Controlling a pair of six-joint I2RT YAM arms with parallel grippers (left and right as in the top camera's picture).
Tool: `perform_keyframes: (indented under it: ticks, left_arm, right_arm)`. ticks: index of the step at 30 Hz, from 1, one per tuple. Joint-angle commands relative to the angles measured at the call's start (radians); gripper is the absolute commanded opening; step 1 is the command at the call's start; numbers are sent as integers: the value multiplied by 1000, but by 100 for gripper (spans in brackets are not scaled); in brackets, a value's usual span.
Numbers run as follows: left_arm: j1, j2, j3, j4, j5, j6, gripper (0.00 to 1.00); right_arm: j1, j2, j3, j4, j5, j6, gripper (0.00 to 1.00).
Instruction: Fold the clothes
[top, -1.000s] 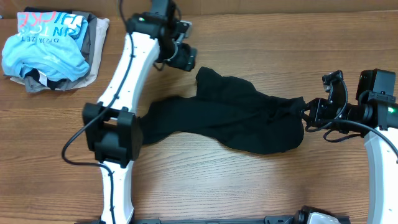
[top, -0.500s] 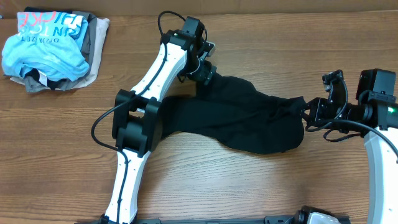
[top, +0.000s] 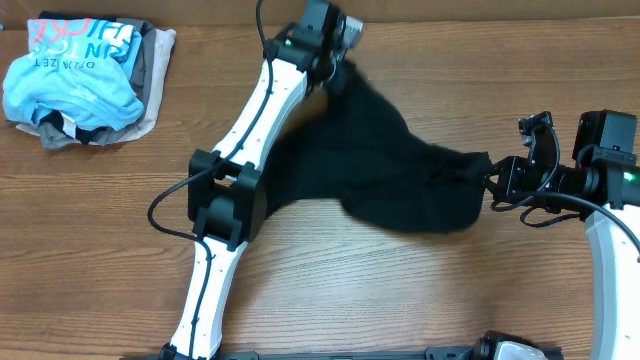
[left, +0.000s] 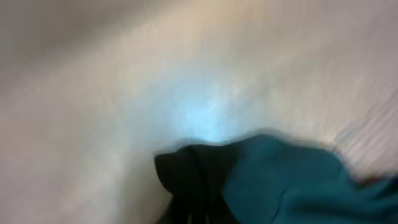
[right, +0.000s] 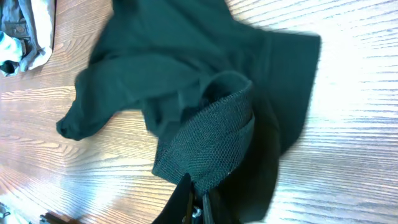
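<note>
black shirt (top: 400, 175) sits right of centre on the surface (top: 100, 250), bunched and unfolded, stretched between both arms. one corner is drawn out into a narrow peak toward the far edge, and the bulk sags into a rounded lump toward the right edge.

left pincer (top: 338, 55) is at the far edge near the middle, at the tip of that peak. it's pinching the fabric, going by how the cloth runs straight into it. the left wrist view is motion-blurred: only dark fabric (left: 273, 180) along the bottom, fingers not readable.

right pincer (top: 493, 182) is near the right edge, pressed together on the shirt's right end. the right wrist view shows a ribbed band (right: 208, 140) of the shirt running down into the fingers (right: 183, 199), with the rest of the cloth rumpled beyond it.

in the way: the left arm (top: 250, 140) crosses diagonally over the shirt's left part, so that edge is hidden from overhead.

around: a pile (top: 80, 75) of other garments sits in the far-left corner, with a light blue shirt (top: 70, 85) with lettering on top and beige and grey pieces under it. it's well apart from the black shirt, not touching. the pile's edge (right: 25, 31) also shows in the right wrist view.
</note>
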Motion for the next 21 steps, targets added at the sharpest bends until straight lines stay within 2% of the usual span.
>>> perform_keyframes:
  ticks: [1, 4, 5, 6, 7, 11, 14, 16, 21]
  left_arm:
    - [-20, -10, 124, 103, -79, 27, 4]
    - [-24, -10, 135, 196, -97, 34, 4]
    - [-24, -10, 135, 212, -99, 34, 31]
    - [-23, -10, 135, 210, -103, 34, 70]
    - [-23, -10, 135, 199, -119, 33, 100]
    - [-23, -12, 153, 78, -215, 18, 100]
    - [-13, -26, 200, -130, -257, 7, 100]
    - [3, -39, 224, -275, -260, 8, 100]
    - [61, -42, 224, -499, -243, 9, 100]
  right_arm:
    - [6, -2, -3, 5, -5, -6, 4]
    - [6, -2, -3, 6, -4, -6, 4]
    - [6, -2, -3, 8, -5, -6, 4]
    - [6, -2, -3, 8, -4, -6, 4]
    - [6, -2, -3, 8, -4, -6, 4]
    - [6, -2, -3, 15, -4, -6, 4]
    - [6, -2, -3, 18, -4, -6, 4]
    - [6, -2, -3, 19, -4, -6, 4]
    - [6, -2, -3, 23, -3, -7, 4]
